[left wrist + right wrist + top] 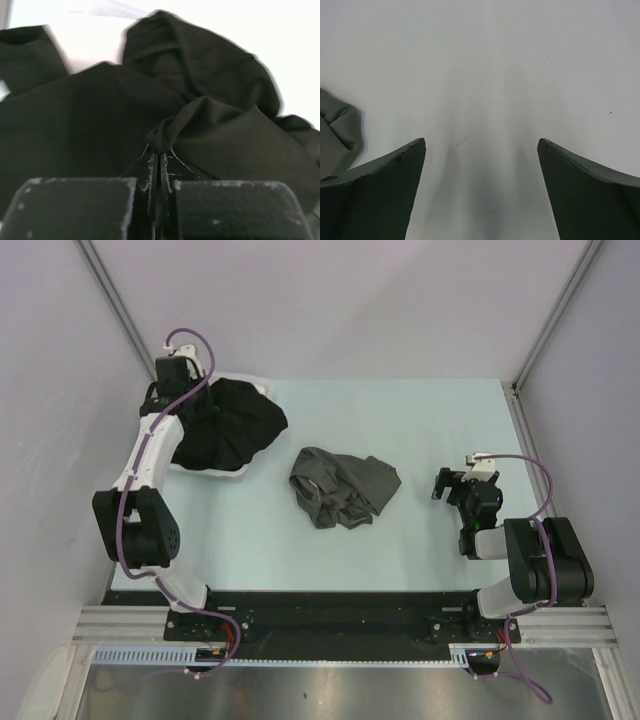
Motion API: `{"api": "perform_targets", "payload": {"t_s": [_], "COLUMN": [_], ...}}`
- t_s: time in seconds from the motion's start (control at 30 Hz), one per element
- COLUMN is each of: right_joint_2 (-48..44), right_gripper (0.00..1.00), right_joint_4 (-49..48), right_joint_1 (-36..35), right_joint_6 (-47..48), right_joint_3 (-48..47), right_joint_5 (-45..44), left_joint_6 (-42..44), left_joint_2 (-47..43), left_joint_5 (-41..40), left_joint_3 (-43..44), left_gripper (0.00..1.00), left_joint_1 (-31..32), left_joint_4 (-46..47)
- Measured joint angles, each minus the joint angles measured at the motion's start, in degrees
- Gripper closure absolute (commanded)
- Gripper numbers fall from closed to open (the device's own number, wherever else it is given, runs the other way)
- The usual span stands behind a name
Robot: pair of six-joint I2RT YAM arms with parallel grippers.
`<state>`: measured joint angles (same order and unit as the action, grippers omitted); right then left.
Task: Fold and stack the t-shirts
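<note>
The two arm bases sit at the near edge of the table (420,420), one on each side.

Just beyond the right base, the right gripper (441,486) hangs low over bare table. Its wrist view shows both fingers (380,190) spread wide apart with nothing between them, only the pale surface below. A corner of grey cloth shows at the left edge of that view, apart from the fingers.

Near the middle of the table lies one grey shirt (343,487), crumpled in a loose bunch and not folded. It is well apart from the right gripper and touches neither arm.

Farther back on the left stands one white tray (215,472), with a black heap (228,425) of shirts filling it and spilling over its right rim. How many shirts make up the heap cannot be told; the folds run together.

The left arm reaches over the tray's far left corner, and the left gripper (193,403) is raised above the heap. In its wrist view the two fingers (151,167) are pressed together, pinching a gathered peak of black cloth at their tips.
</note>
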<state>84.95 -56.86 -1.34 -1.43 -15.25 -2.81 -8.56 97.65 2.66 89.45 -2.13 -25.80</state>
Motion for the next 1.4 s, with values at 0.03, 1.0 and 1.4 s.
{"api": "perform_targets", "payload": {"t_s": [0.03, 1.0, 1.4], "right_joint_2": [0.0, 0.0, 0.0], "right_gripper": [0.00, 0.01, 0.00], "right_joint_4": [0.0, 0.0, 0.0], "right_joint_1": [0.0, 0.5, 0.7], "right_joint_6": [0.0, 0.0, 0.0], "right_joint_3": [0.0, 0.0, 0.0], "right_joint_5": [0.0, 0.7, 1.9], "left_joint_6": [-0.3, -0.4, -1.6], "left_joint_2": [0.0, 2.1, 11.5], "left_joint_5": [-0.1, -26.9, -26.9], "left_joint_3": [-0.3, 9.9, 6.6], "left_gripper": [1.00, 1.00, 1.00], "left_joint_1": [-0.6, -3.3, -3.4], "left_joint_4": [0.1, 1.4, 4.2]}}
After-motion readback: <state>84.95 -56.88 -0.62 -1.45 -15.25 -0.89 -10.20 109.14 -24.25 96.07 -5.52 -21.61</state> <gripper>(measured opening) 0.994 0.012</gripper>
